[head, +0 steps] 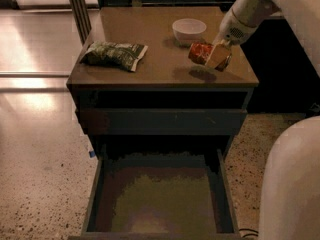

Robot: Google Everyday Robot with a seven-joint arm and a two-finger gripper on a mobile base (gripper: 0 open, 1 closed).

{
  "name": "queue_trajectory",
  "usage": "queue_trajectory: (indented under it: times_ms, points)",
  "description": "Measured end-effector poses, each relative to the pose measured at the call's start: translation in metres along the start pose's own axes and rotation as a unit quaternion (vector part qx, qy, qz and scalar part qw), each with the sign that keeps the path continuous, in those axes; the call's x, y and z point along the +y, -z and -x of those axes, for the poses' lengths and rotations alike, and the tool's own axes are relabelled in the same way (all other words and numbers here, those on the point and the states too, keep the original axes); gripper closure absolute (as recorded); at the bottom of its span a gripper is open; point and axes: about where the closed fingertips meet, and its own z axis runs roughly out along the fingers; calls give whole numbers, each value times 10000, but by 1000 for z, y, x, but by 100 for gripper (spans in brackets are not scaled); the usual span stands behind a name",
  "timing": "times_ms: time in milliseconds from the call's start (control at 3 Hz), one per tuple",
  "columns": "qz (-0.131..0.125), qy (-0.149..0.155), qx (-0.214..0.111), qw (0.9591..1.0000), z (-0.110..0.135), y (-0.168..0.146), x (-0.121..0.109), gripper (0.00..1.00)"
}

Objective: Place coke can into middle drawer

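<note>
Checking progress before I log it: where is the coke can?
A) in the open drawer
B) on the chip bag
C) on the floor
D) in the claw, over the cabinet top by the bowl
D: the can is in the claw next to the bowl, and casts its shadow on the cabinet top below.

Coke can up in the gripper, middle drawer hanging wide open

The coke can (200, 52) is a little red can with white lettering. It's tipped over on its side near the right end of the desk (160, 64), with its shadow on the top just below it, so it looks clear of the surface. The gripper (219, 60) is clamped on its right end. The middle drawer (160, 199) is pulled way out at the bottom of the cabinet: wide and shallow, with thin dark grey-blue walls and a dull greenish-grey floor. Nothing's in it.
</note>
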Motion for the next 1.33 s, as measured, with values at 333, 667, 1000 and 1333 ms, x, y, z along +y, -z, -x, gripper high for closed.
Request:
queue_trajectory:
  times_ms: [333,667,1000,1333]
  points:
    - [31,-233,-682,9974,8,46,39,100]
    - [257,-431,-1045,9933,11,62,96,100]
    - [638,-484,-853,9931,-3,33,128,100]
    - [627,-503,-838,9932,-5,31,134,100]
